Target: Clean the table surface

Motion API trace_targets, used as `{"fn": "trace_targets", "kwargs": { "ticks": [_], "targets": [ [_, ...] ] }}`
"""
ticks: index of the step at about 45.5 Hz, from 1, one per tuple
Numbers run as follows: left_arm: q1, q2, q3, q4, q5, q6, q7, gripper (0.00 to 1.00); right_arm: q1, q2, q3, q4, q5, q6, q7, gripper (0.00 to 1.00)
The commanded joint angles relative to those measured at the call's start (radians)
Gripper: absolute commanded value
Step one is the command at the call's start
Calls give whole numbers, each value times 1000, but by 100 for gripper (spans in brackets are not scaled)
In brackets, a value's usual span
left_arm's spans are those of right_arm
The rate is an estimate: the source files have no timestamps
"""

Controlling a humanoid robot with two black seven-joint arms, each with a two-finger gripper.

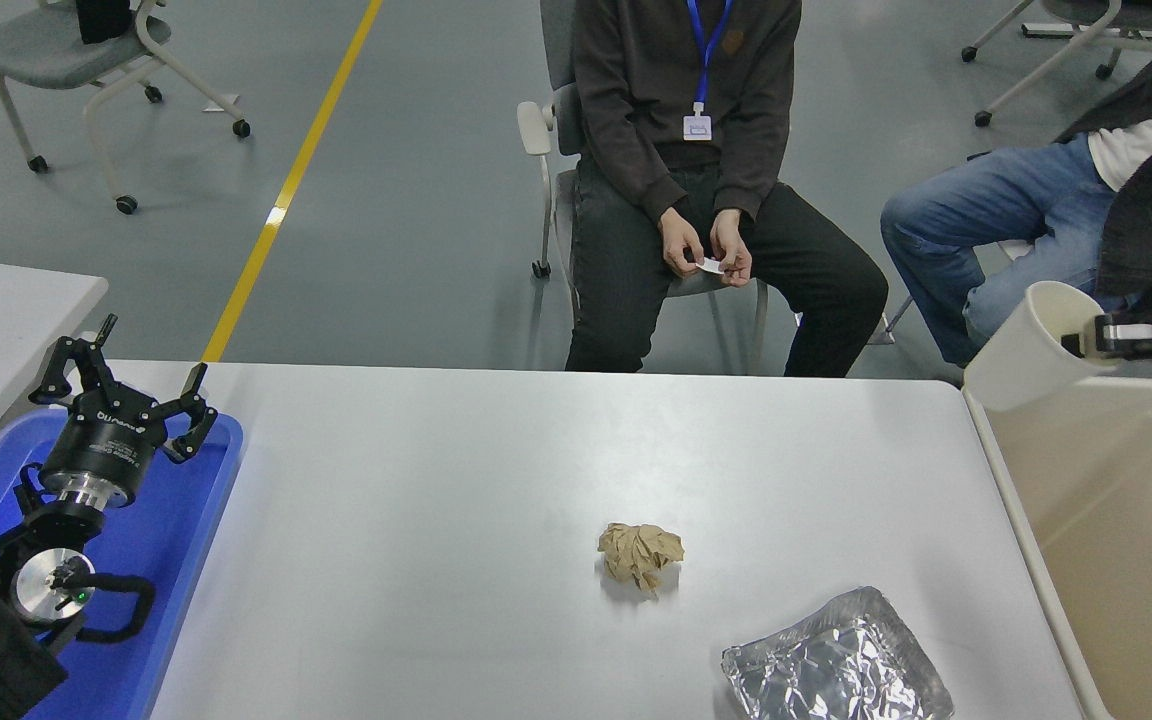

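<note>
Table surface (496,470) is being cleared: nearest, a crumpled foil bag (836,660) and a brown paper ball (640,555) are lying on it. Further left, the left gripper (126,385) is being parked, fingers spread, over the blue tray (166,540). Farthest right, a white paper cup (1021,350) is being pinched at its rim by the right gripper (1086,340) above the beige bin (1116,520), seemingly for dropping.

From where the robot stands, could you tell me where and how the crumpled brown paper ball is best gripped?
Probably straight from above, fingers closing across the middle of the crumpled brown paper ball. It lies low on the table surface, irregular and handleless, with bare tabletop all round, apart from the foil bag.
</note>
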Motion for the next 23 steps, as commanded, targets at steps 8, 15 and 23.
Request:
{"fn": "trace_targets", "kwargs": {
  "ticks": [8,15,23],
  "targets": [
    [0,0,0,0,0,0,0,100,-174,-27,19,-185,12,-58,0,0],
    [0,0,0,0,0,0,0,100,-269,24,20,-277,40,-112,0,0],
    [0,0,0,0,0,0,0,100,-384,100,26,-433,90,-158,11,0]
  ]
}}
